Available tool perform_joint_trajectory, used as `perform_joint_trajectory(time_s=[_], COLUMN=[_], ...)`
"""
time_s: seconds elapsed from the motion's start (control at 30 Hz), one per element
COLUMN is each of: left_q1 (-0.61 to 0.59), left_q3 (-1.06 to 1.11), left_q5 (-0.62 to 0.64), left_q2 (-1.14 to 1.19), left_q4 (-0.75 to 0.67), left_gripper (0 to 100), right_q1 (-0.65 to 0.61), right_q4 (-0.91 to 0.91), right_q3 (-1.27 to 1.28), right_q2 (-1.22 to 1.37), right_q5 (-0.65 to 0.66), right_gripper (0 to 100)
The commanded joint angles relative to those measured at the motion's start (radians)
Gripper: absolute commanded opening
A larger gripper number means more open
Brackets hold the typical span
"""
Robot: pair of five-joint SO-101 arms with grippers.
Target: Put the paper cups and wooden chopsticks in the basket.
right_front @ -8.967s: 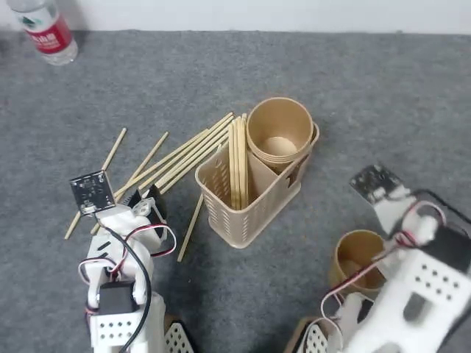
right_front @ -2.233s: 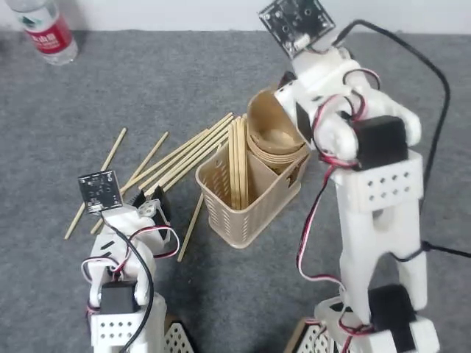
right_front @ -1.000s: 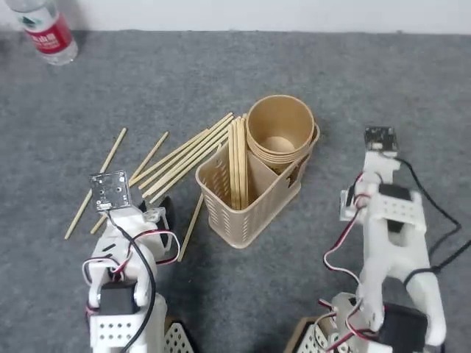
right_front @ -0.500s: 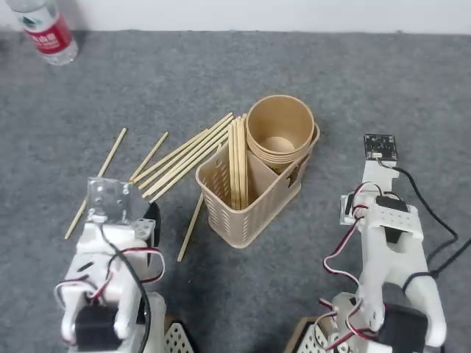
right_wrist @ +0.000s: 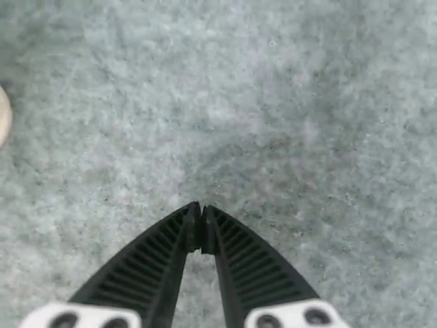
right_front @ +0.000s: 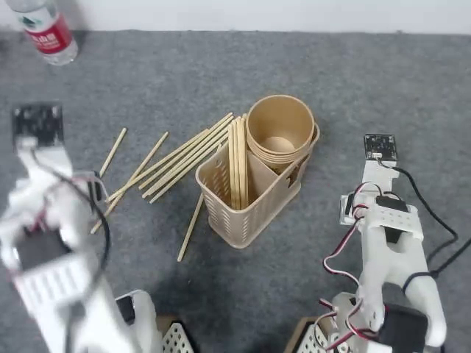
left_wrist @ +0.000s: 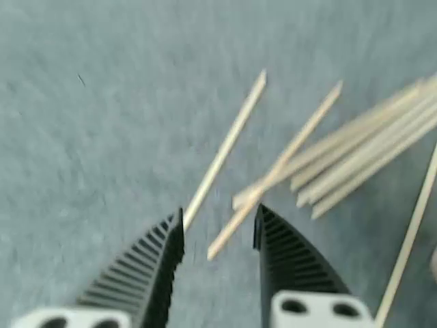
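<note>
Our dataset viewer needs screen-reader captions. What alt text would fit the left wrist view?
The open left end effector is above grey carpet, the tip of one wooden chopstick showing between its two fingers. More chopsticks lie loose beyond it.

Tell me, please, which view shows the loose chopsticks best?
The high view: loose chopsticks lie fanned beside the basket. The left wrist view catches several ends by the open left gripper; the right wrist view faces carpet.
</note>
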Motion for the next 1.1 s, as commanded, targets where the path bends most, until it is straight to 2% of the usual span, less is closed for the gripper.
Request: perform_joint_trajectory(time_s=[0.0,0.1,0.37,0.53,0.77,0.97,1.07], left_q1=[-0.037,-0.063,-0.095,-0.089,-0.075,-0.037,-0.021], left_q3=[-0.110,-0.191,-0.499,-0.662,-0.797,-0.814,-0.814], left_q5=[-0.253,-0.310,-0.313,-0.344,-0.370,-0.371,-0.373], left_q2=[0.313,0.494,1.036,1.280,1.475,1.550,1.562], left_q4=[-0.021,-0.049,-0.091,-0.089,-0.068,-0.054,-0.043], left_gripper=[17,17,17,17,17,17,12], right_q1=[0.008,0.008,0.007,0.007,0.007,0.007,0.007], right_q4=[-0.015,-0.015,-0.016,-0.016,-0.016,-0.016,-0.016], right_q3=[0.000,0.000,0.000,0.000,0.000,0.000,0.000], right_q2=[-0.031,-0.031,-0.031,-0.031,-0.031,-0.031,-0.031], right_q5=[0.014,0.014,0.015,0.015,0.015,0.015,0.015], right_gripper=[0.8,0.8,0.8,0.8,0.8,0.8,0.8])
